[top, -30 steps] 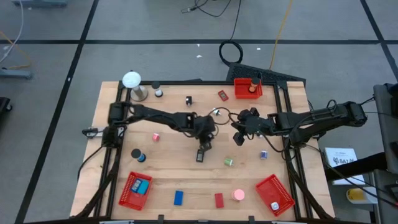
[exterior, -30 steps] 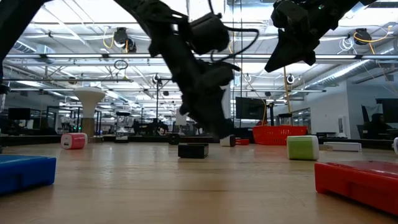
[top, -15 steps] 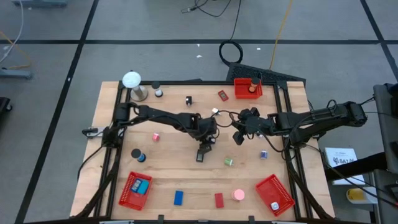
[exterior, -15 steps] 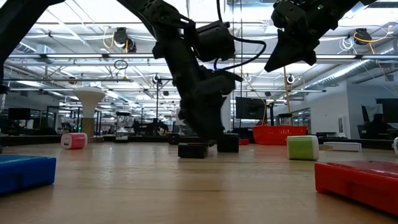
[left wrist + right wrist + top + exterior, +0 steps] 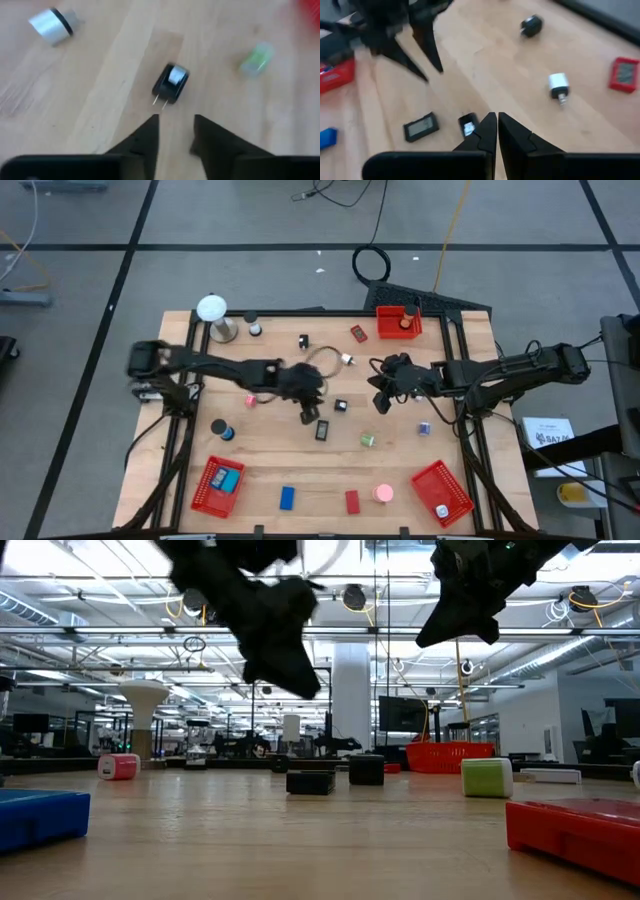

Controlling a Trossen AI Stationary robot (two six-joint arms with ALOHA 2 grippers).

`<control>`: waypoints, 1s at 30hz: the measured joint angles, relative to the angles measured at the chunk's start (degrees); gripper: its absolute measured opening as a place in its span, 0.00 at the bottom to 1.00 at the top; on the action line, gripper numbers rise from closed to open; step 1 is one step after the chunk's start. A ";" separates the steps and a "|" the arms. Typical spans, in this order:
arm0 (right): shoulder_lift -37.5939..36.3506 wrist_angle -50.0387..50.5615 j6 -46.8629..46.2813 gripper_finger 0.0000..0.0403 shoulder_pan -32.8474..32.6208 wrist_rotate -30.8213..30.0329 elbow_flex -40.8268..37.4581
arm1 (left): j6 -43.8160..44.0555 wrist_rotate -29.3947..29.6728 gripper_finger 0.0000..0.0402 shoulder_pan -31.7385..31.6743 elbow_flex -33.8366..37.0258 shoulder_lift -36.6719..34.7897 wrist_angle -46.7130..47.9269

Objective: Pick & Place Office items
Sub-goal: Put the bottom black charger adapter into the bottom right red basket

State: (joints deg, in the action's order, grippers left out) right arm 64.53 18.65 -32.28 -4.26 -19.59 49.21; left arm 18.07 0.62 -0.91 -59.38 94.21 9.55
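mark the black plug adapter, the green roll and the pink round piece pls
black plug adapter (image 5: 171,83), left wrist view, on its black body beside the white patch
green roll (image 5: 368,441), high view, on its middle
pink round piece (image 5: 384,493), high view, on its top face

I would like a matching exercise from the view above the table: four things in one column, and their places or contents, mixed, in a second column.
Things:
1. white ball
2. pink round piece
3. black charger
4. left red basket

Places or contents:
A. on the wood between the left tool and the right tool
B. on a metal stand at the table's top-left corner in the picture
C. between the red block and the right red basket
D. holds a blue piece

Pairs: 1-B, 2-C, 3-A, 4-D
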 joint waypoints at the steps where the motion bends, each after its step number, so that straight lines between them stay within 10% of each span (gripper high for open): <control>1: 0.37 -0.37 -0.03 0.03 0.54 1.65 0.00 | 1.87 0.63 0.23 0.31 3.60 -2.51 -4.71; 8: 6.56 0.30 -1.57 0.03 5.29 13.39 2.18 | 7.02 2.79 0.02 1.43 21.56 -14.44 -23.22; 18: 24.23 16.89 1.86 0.07 8.06 19.87 18.76 | 4.57 5.27 0.01 3.68 34.35 -18.59 -47.90; 30: 37.29 35.58 5.04 0.39 10.83 24.34 35.42 | 6.41 6.90 0.01 3.46 45.81 -18.58 -64.54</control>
State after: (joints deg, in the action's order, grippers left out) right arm 101.82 54.24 -27.24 6.58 4.75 84.63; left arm 24.48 7.52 2.55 -13.57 75.62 -54.99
